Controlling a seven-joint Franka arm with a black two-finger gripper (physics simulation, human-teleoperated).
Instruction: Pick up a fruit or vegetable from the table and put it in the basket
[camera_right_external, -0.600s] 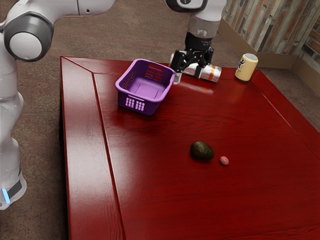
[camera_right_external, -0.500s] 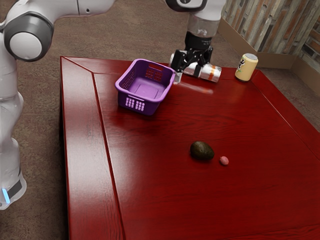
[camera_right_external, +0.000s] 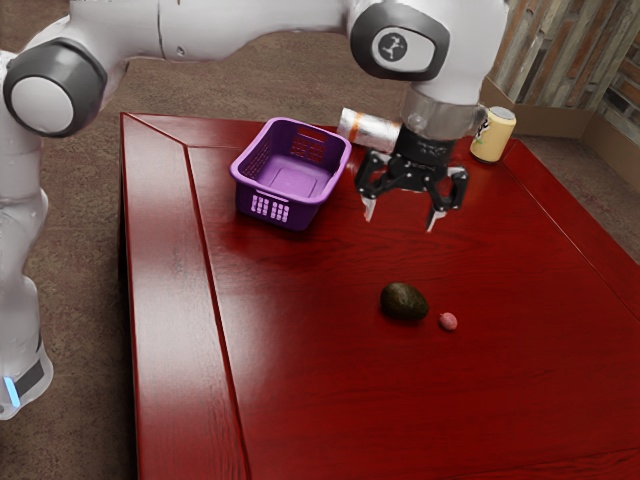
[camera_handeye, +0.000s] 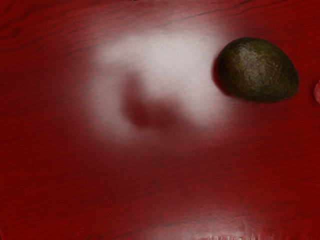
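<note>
1. Ext. view: gripper (camera_right_external: 400, 220) is held above the table (camera_right_external: 310, 350), w/ its fingers spread and nothing gripped; avocado (camera_right_external: 404, 302) is seen on the tabletop, outside the basket (camera_right_external: 300, 212), w/ a small pink item (camera_right_external: 448, 321) just beside it; avocado is judged the likelier target, though either may be meant.
2. Same view: basket is set upright, open top up, so a drop from above should be allowed; silver can (camera_right_external: 368, 131) is laid on its side and yellow can (camera_right_external: 493, 135) is stood upright, both prob. as distractors.
3. Wrist view: avocado is seen lying on its side, off-centre, w/ part of the pink item beyond it; more sideways travel is thus prob. needed before the hand is lowered; spread fingers are presumably meant to straddle the fruit; if it is gripped off-centre, its smooth oval form could be rolled away.
</note>
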